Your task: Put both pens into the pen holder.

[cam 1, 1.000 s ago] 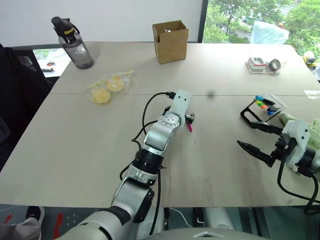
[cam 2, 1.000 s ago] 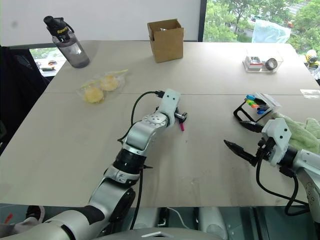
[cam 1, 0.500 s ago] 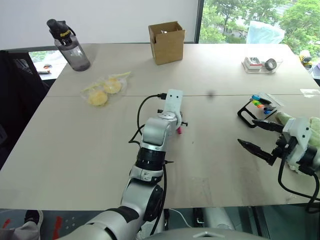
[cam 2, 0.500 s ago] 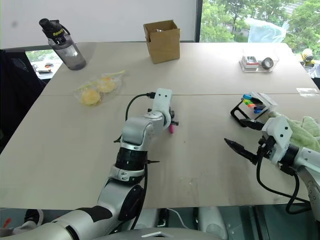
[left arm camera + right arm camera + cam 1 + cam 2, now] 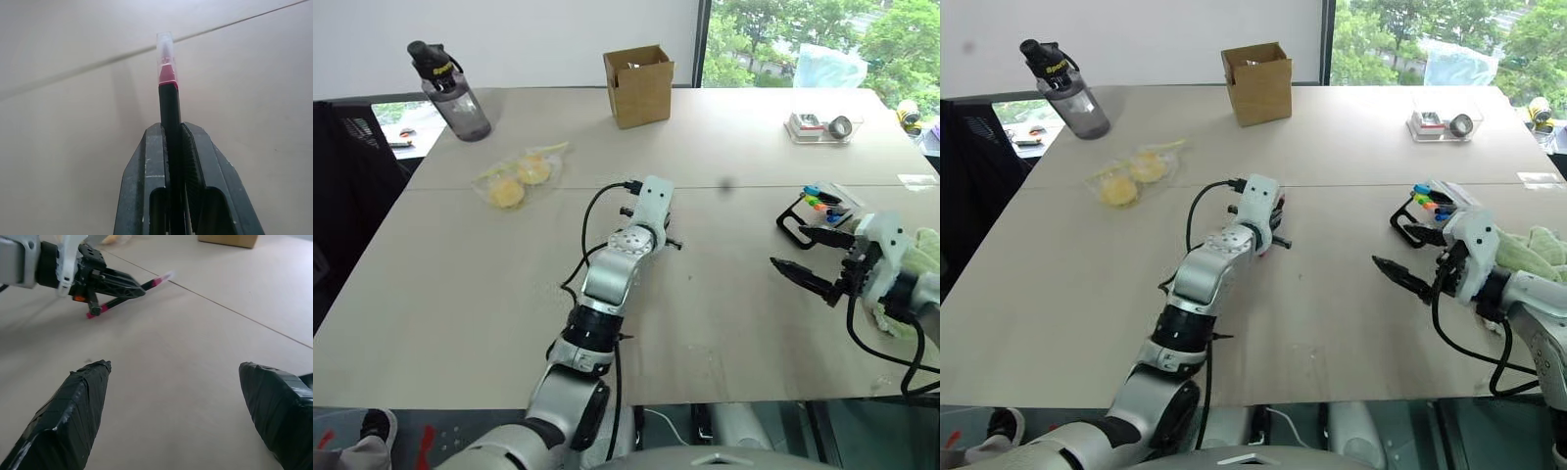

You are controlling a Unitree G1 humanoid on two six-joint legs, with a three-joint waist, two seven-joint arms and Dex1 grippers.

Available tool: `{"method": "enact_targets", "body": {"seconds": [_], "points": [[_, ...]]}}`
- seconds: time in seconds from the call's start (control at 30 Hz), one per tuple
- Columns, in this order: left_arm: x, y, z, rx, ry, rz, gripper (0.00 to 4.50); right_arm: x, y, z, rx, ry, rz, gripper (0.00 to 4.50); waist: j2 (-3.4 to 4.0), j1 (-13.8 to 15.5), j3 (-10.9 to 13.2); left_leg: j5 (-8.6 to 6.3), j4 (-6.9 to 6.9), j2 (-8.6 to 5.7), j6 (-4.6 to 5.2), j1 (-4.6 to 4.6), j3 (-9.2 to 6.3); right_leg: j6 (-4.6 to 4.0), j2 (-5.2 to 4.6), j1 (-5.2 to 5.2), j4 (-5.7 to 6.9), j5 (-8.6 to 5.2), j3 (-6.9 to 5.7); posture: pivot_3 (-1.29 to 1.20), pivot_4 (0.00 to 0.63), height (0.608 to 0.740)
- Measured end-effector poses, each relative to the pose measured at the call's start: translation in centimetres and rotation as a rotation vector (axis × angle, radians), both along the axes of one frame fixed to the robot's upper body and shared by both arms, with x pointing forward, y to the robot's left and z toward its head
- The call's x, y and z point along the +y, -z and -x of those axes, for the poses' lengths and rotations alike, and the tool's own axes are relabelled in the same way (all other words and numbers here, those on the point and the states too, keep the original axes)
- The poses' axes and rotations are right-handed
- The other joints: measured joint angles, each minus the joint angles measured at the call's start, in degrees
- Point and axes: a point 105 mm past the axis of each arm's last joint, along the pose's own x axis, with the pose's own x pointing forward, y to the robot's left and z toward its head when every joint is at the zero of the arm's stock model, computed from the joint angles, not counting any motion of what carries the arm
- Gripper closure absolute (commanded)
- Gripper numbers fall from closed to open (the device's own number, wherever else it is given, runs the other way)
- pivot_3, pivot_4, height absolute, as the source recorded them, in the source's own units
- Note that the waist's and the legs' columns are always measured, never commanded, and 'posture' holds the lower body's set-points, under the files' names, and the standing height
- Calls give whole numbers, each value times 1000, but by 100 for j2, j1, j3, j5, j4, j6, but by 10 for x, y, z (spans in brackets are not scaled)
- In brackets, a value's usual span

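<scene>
My left pincer point(image 5: 172, 147) is clamped mid-barrel on the magenta pen point(image 5: 167, 93), just above the table point(image 5: 460, 284) centre. It looks light, stiff and slippery. My right pincer point(image 5: 1412, 257) stands apart near the pen holder point(image 5: 1432, 208).

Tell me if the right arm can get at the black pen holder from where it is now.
Probably yes. The right claw is open and empty, the pen holder lies just beyond it, and only bare table separates them.

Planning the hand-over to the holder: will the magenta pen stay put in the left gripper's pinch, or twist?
The magenta pen looks stiff and light. The left gripper clamps its thin dark barrel, so it might pivot if bumped. Round and slim, it would probably roll if dropped on the table.
</scene>
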Motion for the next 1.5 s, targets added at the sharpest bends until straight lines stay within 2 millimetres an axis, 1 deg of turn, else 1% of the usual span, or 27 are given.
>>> {"method": "enact_targets", "body": {"seconds": [0.07, 0.13, 0.2, 0.27, 0.43, 0.57, 0.67, 0.77, 0.93, 0.97, 1.0, 1.03, 1.07, 1.17, 1.23, 1.27, 1.4, 1.47, 1.5], "points": [[-7, -6, 7, -20, 111, 111, 4432, 8, -3, -2, 25, -13, -42, 0, 0, 14, 0, 0, 1, 0, 0, -7, 3, 0, -5, -5, -4, 0, 1, 0, 150, 736], [-15, -17, 22, -66, 306, 213, 4432, 21, -7, -6, 64, -26, -98, 0, 0, 21, 1, 0, 1, -1, 0, -10, 5, 0, -2, -7, -8, 0, -1, 0, 150, 736], [-17, -24, 33, -99, 429, 247, 4432, 27, -10, -10, 97, -22, -135, 0, 0, 23, 1, 0, 0, -1, 0, -11, 5, 0, -2, -7, -8, -1, -2, 0, 150, 736], [-20, -28, 45, -123, 540, 258, 4432, 35, -14, -13, 132, -28, -183, 0, 0, 23, 1, -1, 0, -1, 1, -10, 3, 0, 1, -7, -8, -1, -3, 0, 150, 736], [-23, -32, 58, -130, 662, 325, 4432, 56, -26, -18, 161, -61, -295, 0, 0, 28, 1, -5, 0, -4, 9, -14, 1, 1, 10, -6, -10, -1, -7, 0, 150, 736], [-26, -42, 65, -153, 717, 370, 4432, 61, -33, -25, 165, -49, -336, 0, 0, 22, 1, -9, 0, -5, 16, -19, 1, 3, 10, -7, -21, -1, -7, 0, 150, 736], [-28, -46, 70, -161, 747, 391, 4432, 68, -41, -27, 164, -65, -369, 0, 1, 22, 1, -10, 0, -4, 18, -21, -1, 3, 10, -7, -24, -1, -9, 0, 150, 736], [-28, -48, 74, -166, 764, 397, 4500, 71, -44, -27, 163, -73, -380, 810, 1, 20, 1, -11, 0, -3, 19, -23, -2, 3, 10, -7, -28, -1, -12, 0, 150, 736], [-30, -46, 78, -150, 785, 407, 4500, 73, -49, -27, 156, -79, -389, 3300, 1, 18, 1, -11, 0, -3, 20, -24, -2, 3, 11, -7, -31, -1, -13, 0, 150, 736], [-30, -47, 79, -151, 792, 411, 4500, 72, -49, -28, 156, -76, -389, 3862, 1, 18, 1, -11, 0, -3, 20, -25, -3, 4, 11, -7, -32, -1, -14, 0, 150, 736], [-30, -47, 79, -146, 795, 410, 4500, 74, -51, -26, 158, -94, -399, 4287, 1, 17, 1, -11, -1, -3, 20, -25, -3, 4, 11, -7, -33, -1, -15, 0, 150, 736], [-30, -47, 79, -143, 795, 412, 3584, 74, -51, -25, 160, -97, -401, 4404, 1, 17, 1, -11, -1, -3, 20, -27, -5, 4, 11, -7, -34, -1, -16, 0, 150, 736], [-30, -46, 79, -139, 794, 412, 3279, 75, -51, -25, 162, -101, -403, 4403, 2, 18, 2, -12, -1, -3, 21, -27, -5, 4, 11, -8, -34, -1, -17, 0, 150, 736], [-30, -44, 79, -121, 795, 406, 1844, 76, -53, -23, 167, -118, -416, 4403, 2, 17, 2, -12, -1, -3, 21, -28, -6, 4, 11, -8, -35, -1, -18, 0, 150, 736], [-29, -42, 78, -121, 785, 391, 1093, 76, -53, -22, 165, -121, -413, 4403, 2, 18, 2, -12, -1, -3, 21, -29, -6, 4, 11, -8, -35, -1, -18, 0, 150, 736], [-28, -42, 77, -125, 774, 377, 623, 74, -54, -23, 157, -115, -403, 4403, 2, 18, 2, -12, -1, -3, 21, -29, -6, 4, 10, -8, -36, -1, -18, 0, 150, 736], [-18, -42, 69, -153, 735, 291, 623, 60, -61, -26, 71, -69, -246, 4403, 4, 20, 4, -12, -1, -3, 22, -35, -7, 4, 11, -10, -43, -1, -21, 0, 150, 736], [-13, -46, 65, -173, 728, 239, 623, 51, -73, -26, -7, -57, -136, 4403, 11, 21, 10, -12, -1, -3, 22, -45, -11, 4, 11, -16, -50, -1, -25, 0, 150, 736], [-10, -49, 63, -183, 724, 214, 623, 49, -84, -26, -57, -60, -95, 4403, 11, 15, 10, -12, -1, -2, 22, -48, -15, 4, 12, -16, -54, -1, -29, 0, 150, 736]]}}
